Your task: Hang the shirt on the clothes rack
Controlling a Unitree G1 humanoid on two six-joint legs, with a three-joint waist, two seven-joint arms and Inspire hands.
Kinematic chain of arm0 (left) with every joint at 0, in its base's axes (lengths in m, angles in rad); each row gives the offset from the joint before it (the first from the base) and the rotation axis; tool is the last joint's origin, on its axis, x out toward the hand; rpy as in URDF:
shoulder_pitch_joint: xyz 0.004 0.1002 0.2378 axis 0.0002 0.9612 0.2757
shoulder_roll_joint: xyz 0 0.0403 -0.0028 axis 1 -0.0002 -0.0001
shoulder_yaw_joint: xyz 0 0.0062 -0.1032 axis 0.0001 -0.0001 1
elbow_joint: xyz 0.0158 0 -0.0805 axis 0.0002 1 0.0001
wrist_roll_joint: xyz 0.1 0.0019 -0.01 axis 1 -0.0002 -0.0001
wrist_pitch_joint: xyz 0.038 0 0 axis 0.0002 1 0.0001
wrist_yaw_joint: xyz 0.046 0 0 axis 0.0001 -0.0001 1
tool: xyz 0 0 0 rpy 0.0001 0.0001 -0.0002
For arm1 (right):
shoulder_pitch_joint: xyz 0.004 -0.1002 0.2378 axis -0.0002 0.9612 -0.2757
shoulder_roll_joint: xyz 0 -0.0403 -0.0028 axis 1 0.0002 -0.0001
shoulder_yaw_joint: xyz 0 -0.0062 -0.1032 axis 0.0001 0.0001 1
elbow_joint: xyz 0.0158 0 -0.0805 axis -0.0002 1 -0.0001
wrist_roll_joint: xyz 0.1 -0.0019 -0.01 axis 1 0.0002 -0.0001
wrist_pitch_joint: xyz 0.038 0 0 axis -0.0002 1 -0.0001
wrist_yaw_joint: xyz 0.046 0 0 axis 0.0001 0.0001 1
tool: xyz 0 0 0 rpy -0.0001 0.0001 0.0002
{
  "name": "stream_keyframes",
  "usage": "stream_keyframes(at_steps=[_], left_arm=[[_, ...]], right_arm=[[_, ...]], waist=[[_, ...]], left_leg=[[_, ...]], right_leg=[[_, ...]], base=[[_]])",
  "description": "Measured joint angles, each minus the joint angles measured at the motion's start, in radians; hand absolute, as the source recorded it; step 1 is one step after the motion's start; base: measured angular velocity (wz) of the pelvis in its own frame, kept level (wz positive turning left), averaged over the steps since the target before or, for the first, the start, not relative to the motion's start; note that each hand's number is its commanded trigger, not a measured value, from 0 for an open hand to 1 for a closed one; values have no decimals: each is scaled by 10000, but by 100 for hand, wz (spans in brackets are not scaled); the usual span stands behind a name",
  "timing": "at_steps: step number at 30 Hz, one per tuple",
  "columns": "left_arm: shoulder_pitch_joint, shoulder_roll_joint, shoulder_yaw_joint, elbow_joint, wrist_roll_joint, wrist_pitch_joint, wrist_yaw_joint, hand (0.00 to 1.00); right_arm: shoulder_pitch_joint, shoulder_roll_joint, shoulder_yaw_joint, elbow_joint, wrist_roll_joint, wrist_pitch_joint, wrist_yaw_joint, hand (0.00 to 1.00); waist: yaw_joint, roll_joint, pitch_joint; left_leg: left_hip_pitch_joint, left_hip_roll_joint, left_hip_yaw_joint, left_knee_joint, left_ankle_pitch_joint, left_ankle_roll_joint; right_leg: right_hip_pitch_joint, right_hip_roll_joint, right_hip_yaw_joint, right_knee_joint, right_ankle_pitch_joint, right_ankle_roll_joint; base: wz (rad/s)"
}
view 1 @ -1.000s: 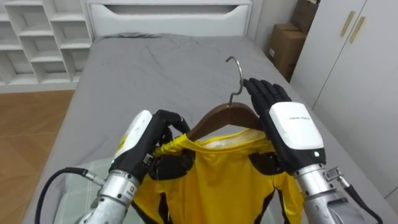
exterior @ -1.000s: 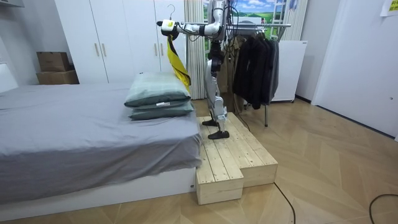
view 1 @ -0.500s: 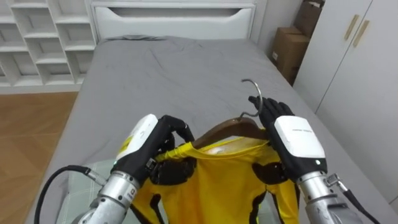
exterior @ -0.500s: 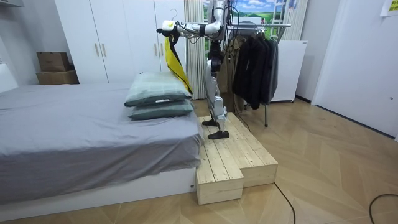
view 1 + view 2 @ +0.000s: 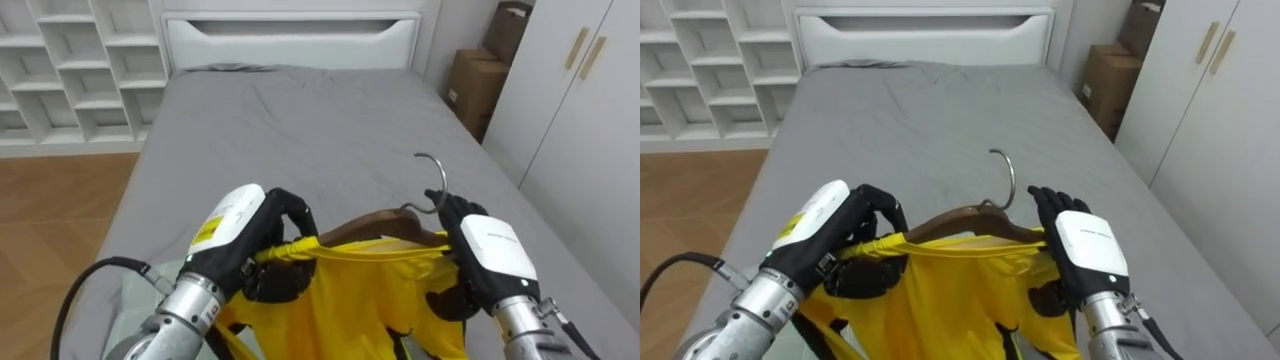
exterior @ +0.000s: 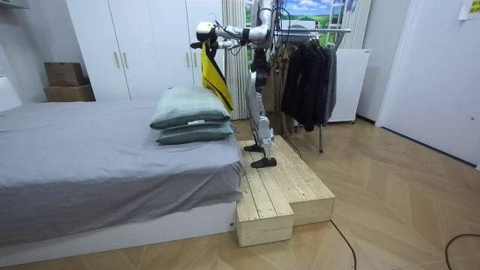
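A yellow garment (image 5: 370,295) hangs on a brown wooden hanger (image 5: 385,225) with a metal hook (image 5: 437,172) that points up. I hold it out in front of me above the grey bed (image 5: 300,110). My left hand (image 5: 245,228) is curled round the garment's left shoulder and the hanger end under it. My right hand (image 5: 495,258) rests open against the hanger's right arm, fingers on top near the neck and thumb under the cloth. In the room view the garment (image 6: 214,75) hangs from my raised arms while I stand on a wooden platform (image 6: 281,187) beside the bed.
Behind me stands a clothes rack (image 6: 307,71) with dark clothes. Stacked pillows (image 6: 191,112) lie on the near end of the bed. White shelves (image 5: 70,70) are to the left, with cardboard boxes (image 5: 478,85) and a white wardrobe (image 5: 570,110) to the right.
My arms have lowered the hanger and garment a little. The eye view has shifted, so the hook shows further right.
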Motion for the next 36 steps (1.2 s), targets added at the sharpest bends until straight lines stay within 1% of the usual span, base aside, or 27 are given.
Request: stream_keyframes(at_steps=[7, 15, 20, 24, 31, 36], left_arm=[[0, 46, -1, 0, 0, 0, -61, 100], [0, 70, -22, 0, 1, 1, -153, 100], [-1, 90, -13, 0, -25, 37, -152, 100], [-1, 13, -12, 0, -26, 37, -151, 100], [-2, -48, -11, 0, -24, 37, -149, 100], [-2, -54, -10, 0, -25, 37, -148, 100]], right_arm=[[0, 0, -4, 25, 110, 3, 121, 100], [-80, 1, -2, 322, 998, -15, 554, 100], [-73, 3, -64, 351, 1452, 5, 880, 100], [-63, 23, -240, 350, 1555, -10, 1073, 100], [-63, 34, -326, 349, 1655, -33, 1203, 100], [-63, 56, -328, 348, 1735, -30, 1274, 100]], waist=[[-26, -53, 12], [-124, -187, 48], [-273, -179, 58], [-290, -163, 70], [-356, -66, 131], [-442, -56, 133]], left_leg=[[0, -3, -5, 2, 2, 1], [21, -3, -144, 0, 2, 0], [15, -5, -140, -10, 1, -1], [16, -7, -123, -27, 0, -2], [32, -1, -87, -45, -2, -3], [33, 3, -80, -47, -2, -3]], right_leg=[[5, -3, -15, -7, -2, 2], [132, 9, -61, -159, 3, 3], [127, 10, -49, -165, 0, 3], [113, 14, -32, -174, -4, 9], [99, 29, -3, -168, -4, 9], [101, 35, 14, -164, -4, 8]], base=[[0], [3], [0], [0], [0], [0]])
